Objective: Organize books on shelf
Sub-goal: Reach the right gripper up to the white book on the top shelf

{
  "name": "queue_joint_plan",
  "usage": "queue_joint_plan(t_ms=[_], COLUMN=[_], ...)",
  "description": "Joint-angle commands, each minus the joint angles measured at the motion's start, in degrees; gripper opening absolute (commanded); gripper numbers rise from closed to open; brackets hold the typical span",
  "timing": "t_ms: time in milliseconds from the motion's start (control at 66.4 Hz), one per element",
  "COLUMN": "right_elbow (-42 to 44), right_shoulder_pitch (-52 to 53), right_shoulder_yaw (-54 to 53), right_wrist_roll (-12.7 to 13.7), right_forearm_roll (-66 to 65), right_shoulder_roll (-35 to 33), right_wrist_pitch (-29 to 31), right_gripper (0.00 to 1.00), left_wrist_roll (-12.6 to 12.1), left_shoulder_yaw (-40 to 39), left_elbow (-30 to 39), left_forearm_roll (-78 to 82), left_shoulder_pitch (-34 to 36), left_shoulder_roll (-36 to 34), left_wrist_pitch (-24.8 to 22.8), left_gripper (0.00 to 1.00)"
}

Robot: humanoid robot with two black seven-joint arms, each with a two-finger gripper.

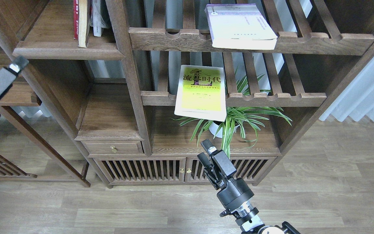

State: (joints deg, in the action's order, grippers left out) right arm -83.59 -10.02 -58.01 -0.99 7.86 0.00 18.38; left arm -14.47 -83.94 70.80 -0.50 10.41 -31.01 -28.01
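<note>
Dark wood bookcase on grey plank floor. Yellow-green book lies flat, overhanging front rail of mid slatted rack, long axis front-to-back, straight up-view from right gripper, fingers slightly spread, empty. Left gripper: empty, can't tell if open or closed. White book on upper rack; solid shelf top-left w/ dark red book.

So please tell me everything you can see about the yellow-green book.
The yellow-green book is a thick paperback with a black Chinese title over a yellow-green upper area, smaller text below. It lies closed, cover up, on the lower slatted rack, its near edge overhanging the notched rail, above the potted plant. Neither gripper touches it.
</note>
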Motion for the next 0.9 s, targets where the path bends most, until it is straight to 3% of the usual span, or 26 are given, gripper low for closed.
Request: queue_joint_plan(t_ms=[0, 271, 602, 889], right_elbow=[-5.53, -11.59, -12.65, -12.56], right_shoulder_pitch=[1.49, 8.43, 19.94, 23.46], right_shoulder_yaw=[-0.79, -5.45, -9.83, -15.02], right_wrist_roll=[-0.06, -0.15, -0.15, -0.06], right_forearm_roll=[0.76, 1.90, 2.95, 4.89], right_shoulder_roll=[0.00, 0.00, 0.00, 0.00], right_wrist_pitch=[-7.39, -19.78, -30.85, -33.41], right_gripper=[0.99, 0.98, 0.98, 0.98], left_wrist_roll=[-0.39, -0.47, -0.39, -0.39], left_shoulder_yaw=[0.44, 0.97, 0.88, 0.62], left_elbow=[-3.83, -5.94, -8.49, -8.58], left_forearm_roll=[0.59, 0.67, 0.59, 0.67], left_shoulder_pitch=[-1.09, -2.50, -1.80, -1.71], left_shoulder_roll=[0.25, 0.51, 0.60, 0.60], left_wrist_pitch=[0.01, 0.01, 0.01, 0.01], left_gripper=[1.00, 1.00, 1.00, 1.00])
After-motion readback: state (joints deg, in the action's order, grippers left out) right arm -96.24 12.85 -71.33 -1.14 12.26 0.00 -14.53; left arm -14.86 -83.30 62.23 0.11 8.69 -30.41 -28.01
